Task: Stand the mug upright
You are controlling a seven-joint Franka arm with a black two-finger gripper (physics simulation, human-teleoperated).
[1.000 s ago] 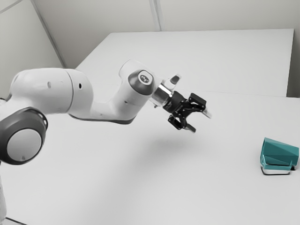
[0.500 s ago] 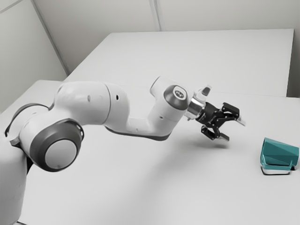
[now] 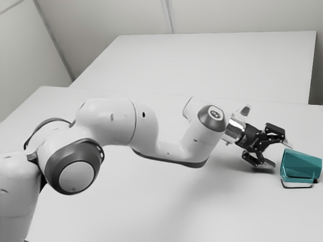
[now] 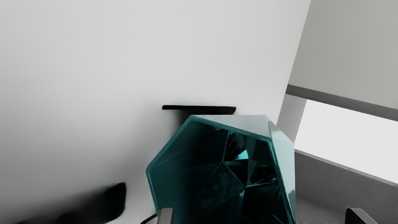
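Reach toward an overturned mug. In the near part of the room, the robot arm (image 3: 108, 121) extends across the table (image 3: 151, 217) toward the exterior view's right. Its hand (image 3: 280, 154) is released, the fingers standing well apart with nothing gripped. Compared with a second ago, the hand lies farther along the reach and lower, and now stands just short of the mug (image 3: 301, 165); the mug has not moved. It lies on its side on the table, its mouth toward the hand. In the wrist view, one finger (image 4: 165, 216) overlaps the mug's rim (image 4: 231, 127), while the other finger (image 4: 359, 216) stands clear of it; contact cannot be determined. The advance probably brings a grasp within close reach, but the mug is not upright. Closing off-centre could nudge or roll it. Beyond rise the pale walls (image 3: 30, 45).
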